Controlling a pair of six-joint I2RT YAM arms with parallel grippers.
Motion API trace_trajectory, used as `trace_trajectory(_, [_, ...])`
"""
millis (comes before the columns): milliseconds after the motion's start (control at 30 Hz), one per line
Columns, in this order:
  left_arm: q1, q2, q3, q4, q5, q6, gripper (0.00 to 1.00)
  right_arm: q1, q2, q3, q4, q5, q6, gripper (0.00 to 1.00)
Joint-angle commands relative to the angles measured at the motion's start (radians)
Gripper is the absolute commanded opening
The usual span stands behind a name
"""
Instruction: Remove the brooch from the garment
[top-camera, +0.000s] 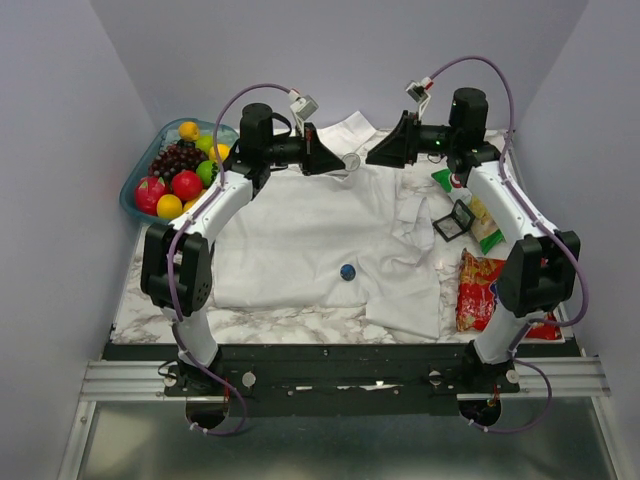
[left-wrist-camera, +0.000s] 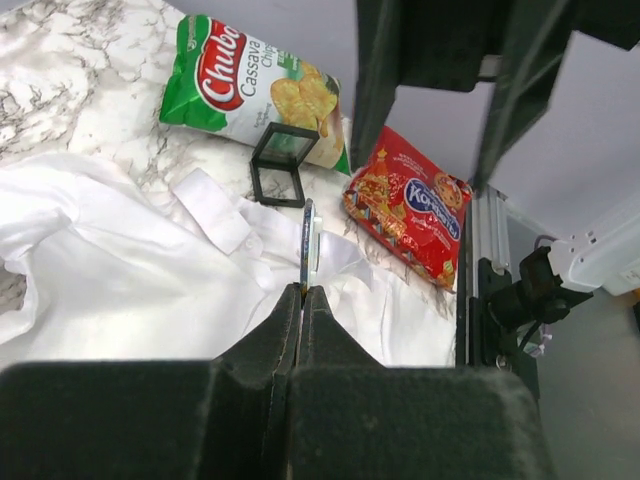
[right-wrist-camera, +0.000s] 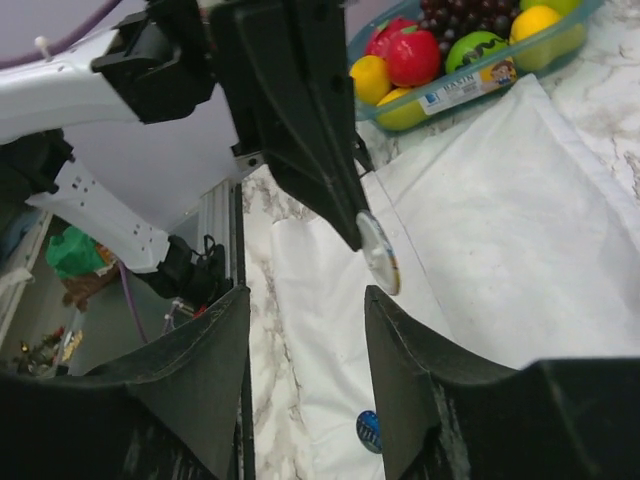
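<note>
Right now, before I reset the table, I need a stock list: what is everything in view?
shirt: one, white, spread over the marbled table
pin: one, dark blue, lying on the shirt
disc: one, silvery, pinched by the left hand
tub of fruit: one, bluish, far left corner
green bag: one, green, right of the shirt
red bag: one, red, near right edge
frame: one, black, beside the green bag
left hand: one, black, shut on the disc
right hand: one, black, open, empty
</note>
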Motion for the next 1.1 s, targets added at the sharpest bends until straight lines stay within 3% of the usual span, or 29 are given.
trace_trajectory(0, [0.001, -0.012, 0.02, -0.079, -0.023, 0.069, 0.0, -0.01, -0.079, 0.02, -0.01, -0.081, -0.099, 0.59])
trace_trajectory(67, [0.003, -0.014, 0.038, -0.14, -0.027, 0.12, 0.0, -0.013, -0.102, 0.005, -0.061, -0.035, -0.149, 0.61])
trace_trajectory(200, [0.032, -0.05, 0.074, -0.479, -0.067, 0.379, 0.0, -0.014, -0.139, -0.027, -0.262, 0.228, -0.377, 0.61])
trace_trajectory(267, [0.064, -0.063, 0.107, -0.663, -0.162, 0.635, 0.0, -0.013, -0.156, -0.043, -0.289, 0.34, -0.409, 0.64])
trace_trajectory(300, [0.072, -0.061, 0.127, -0.881, -0.214, 0.725, 0.0, -0.013, -0.157, -0.046, -0.309, 0.458, -0.415, 0.66])
trace_trajectory(333, [0.084, -0.057, 0.187, -1.0, -0.26, 0.94, 0.0, -0.013, -0.162, -0.047, -0.319, 0.509, -0.422, 0.69])
trace_trajectory(400, [0.122, -0.069, 0.213, -1.274, -0.396, 1.121, 0.0, -0.013, -0.173, -0.057, -0.332, 0.593, -0.457, 0.72])
trace_trajectory(467, [0.162, -0.11, 0.152, -1.366, -0.522, 1.302, 0.0, -0.014, -0.183, -0.081, -0.334, 0.603, -0.491, 0.72])
trace_trajectory(600, [0.286, -0.178, 0.04, -1.524, -0.729, 1.503, 0.0, -0.013, -0.19, -0.124, -0.317, 0.586, -0.49, 0.72])
trace_trajectory(667, [0.307, -0.164, -0.015, -1.534, -0.832, 1.542, 0.0, -0.014, -0.196, -0.144, -0.3, 0.563, -0.475, 0.72])
trace_trajectory(700, [0.313, -0.147, -0.039, -1.505, -0.948, 1.563, 0.0, -0.013, -0.197, -0.155, -0.29, 0.556, -0.458, 0.73])
trace_trajectory(833, [0.354, -0.113, -0.185, -1.313, -1.17, 1.576, 0.0, -0.014, -0.199, -0.158, -0.288, 0.526, -0.436, 0.73])
trace_trajectory(1067, [0.373, -0.029, -0.188, -1.13, -1.283, 1.433, 0.0, -0.013, -0.225, -0.193, -0.288, 0.537, -0.447, 0.73])
